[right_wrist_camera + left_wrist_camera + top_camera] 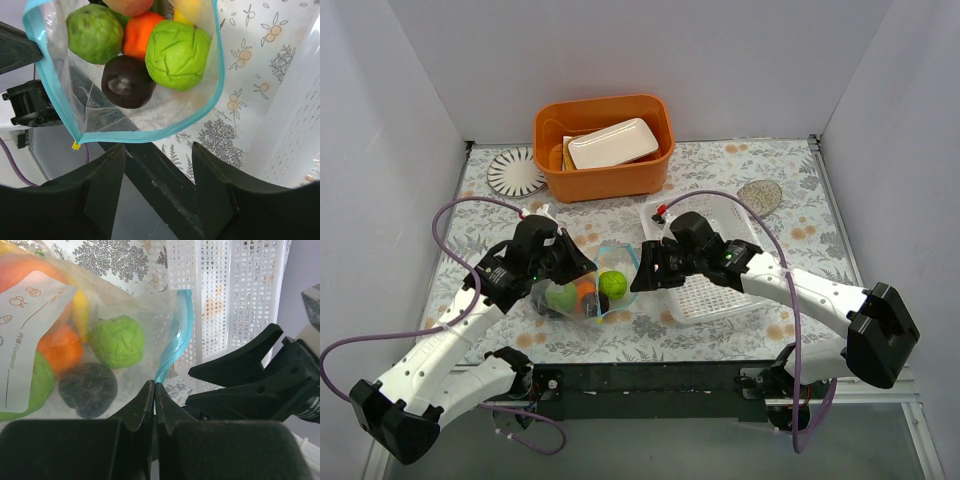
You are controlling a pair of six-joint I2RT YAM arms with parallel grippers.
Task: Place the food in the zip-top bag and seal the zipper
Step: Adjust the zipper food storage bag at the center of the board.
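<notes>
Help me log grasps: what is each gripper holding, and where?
The left gripper pinches the zip-top bag by its mouth edge, at the zipper; the right gripper is open, holding nothing.

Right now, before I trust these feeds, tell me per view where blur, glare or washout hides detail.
Top external: even soft light, faint shadows, everything sharp. Left wrist: the left pincer is a dark, soft foreground, the white perforated basket is washed out, and the zip-top bag film hazes the dark plum. Right wrist: the green cabbage is crisp, the right pincer blurred and dark.
</notes>
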